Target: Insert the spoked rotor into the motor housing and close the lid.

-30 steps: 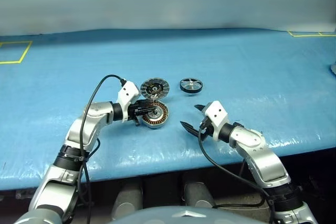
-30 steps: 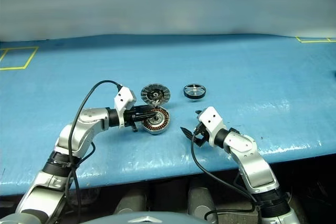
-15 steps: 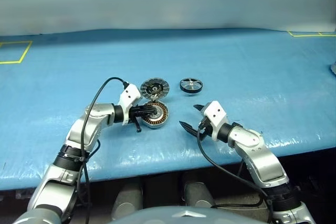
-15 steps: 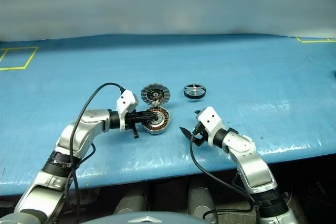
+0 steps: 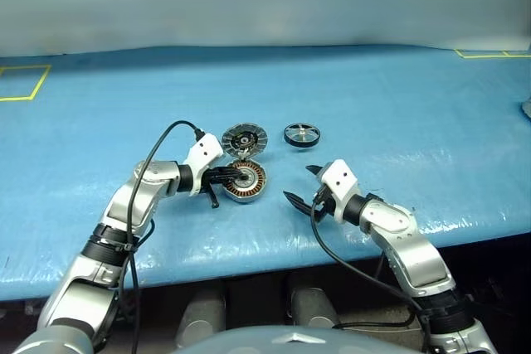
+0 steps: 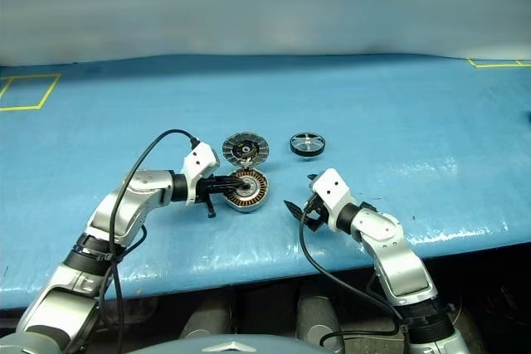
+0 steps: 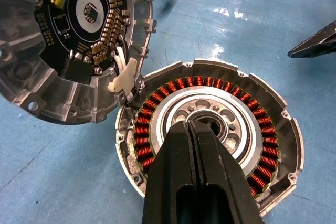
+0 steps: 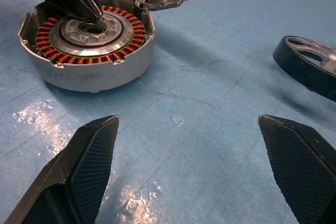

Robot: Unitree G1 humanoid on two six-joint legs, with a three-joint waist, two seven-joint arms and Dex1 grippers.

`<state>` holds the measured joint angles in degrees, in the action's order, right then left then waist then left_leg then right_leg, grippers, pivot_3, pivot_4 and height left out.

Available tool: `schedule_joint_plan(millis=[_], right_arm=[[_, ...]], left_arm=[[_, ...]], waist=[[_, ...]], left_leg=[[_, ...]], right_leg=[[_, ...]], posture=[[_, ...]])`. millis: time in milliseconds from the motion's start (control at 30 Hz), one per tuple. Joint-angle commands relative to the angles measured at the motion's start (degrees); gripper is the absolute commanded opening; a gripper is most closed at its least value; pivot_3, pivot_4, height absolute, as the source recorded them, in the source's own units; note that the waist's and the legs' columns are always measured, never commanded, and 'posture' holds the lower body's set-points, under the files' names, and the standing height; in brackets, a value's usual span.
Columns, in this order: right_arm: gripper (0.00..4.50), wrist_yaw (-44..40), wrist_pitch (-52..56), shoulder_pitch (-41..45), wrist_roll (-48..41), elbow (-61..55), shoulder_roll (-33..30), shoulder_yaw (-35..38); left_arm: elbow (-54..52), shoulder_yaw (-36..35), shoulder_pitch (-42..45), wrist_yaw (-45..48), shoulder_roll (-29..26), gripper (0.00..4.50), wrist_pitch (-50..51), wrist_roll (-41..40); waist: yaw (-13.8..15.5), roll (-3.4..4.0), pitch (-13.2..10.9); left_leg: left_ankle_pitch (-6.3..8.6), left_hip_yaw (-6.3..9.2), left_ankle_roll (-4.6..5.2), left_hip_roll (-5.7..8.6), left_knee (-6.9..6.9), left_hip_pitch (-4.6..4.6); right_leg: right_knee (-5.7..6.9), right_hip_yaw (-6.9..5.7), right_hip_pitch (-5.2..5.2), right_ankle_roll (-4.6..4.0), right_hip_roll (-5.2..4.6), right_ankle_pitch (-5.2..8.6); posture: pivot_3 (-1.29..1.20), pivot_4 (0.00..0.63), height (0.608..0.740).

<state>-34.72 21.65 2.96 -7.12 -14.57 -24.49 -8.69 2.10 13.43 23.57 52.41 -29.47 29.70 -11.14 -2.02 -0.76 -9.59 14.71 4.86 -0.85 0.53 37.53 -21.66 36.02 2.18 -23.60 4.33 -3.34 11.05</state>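
My left gripper (image 7: 195, 129) is pinched shut, empty, its tips on the motor housing (image 5: 246, 181) bearing; I should steady it there. My right gripper (image 8: 186, 129) gapes empty; the spoked rotor (image 5: 302, 135) lies beyond its fingers. The lid (image 5: 245, 138) stands open. No legible writing.

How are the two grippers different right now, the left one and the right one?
The left gripper is shut, its black fingers pressed together; the right gripper stands wide open. The left gripper's tip rests over the silver centre bearing of the motor housing; the right gripper hangs over bare blue table, apart from the housing and the spoked rotor. Both hold nothing, and both point toward the housing.
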Motion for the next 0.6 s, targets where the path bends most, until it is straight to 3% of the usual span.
schedule_joint_plan(millis=[33, 233, 600], right_arm=[[4.50, 0.04, -1.31, 0.61, 0.00, -0.83, 0.12, 0.01], [4.50, -0.04, -1.44, 0.68, 0.25, -0.69, 0.04, -0.04], [4.50, 0.32, -1.37, 0.21, 0.20, -1.24, 0.12, 0.17]], left_arm=[[-1.61, -0.94, -0.11, -0.21, 0.36, 0.04, -0.71, -0.54], [-3.32, -2.47, 0.45, 0.58, 2.17, 0.04, 0.41, -3.88], [-2.38, 1.46, -0.30, 1.69, 0.37, 0.04, 1.42, -1.45]], waist=[[0.01, 0.00, 0.00], [0.04, 0.00, 0.00], [-0.02, 0.00, 0.00]], left_leg=[[0.00, 0.00, 0.00, 0.00, 0.00, 0.00], [0.00, 0.00, 0.00, 0.00, 0.00, 0.00], [0.00, 0.00, 0.00, 0.00, 0.00, 0.00]], right_leg=[[0.00, 0.00, 0.00, 0.00, 0.00, 0.00], [0.00, 0.00, 0.00, 0.00, 0.00, 0.00], [0.00, 0.00, 0.00, 0.00, 0.00, -0.01]], posture=[[0.00, 0.150, 0.740], [0.00, 0.150, 0.740], [0.00, 0.150, 0.740]])
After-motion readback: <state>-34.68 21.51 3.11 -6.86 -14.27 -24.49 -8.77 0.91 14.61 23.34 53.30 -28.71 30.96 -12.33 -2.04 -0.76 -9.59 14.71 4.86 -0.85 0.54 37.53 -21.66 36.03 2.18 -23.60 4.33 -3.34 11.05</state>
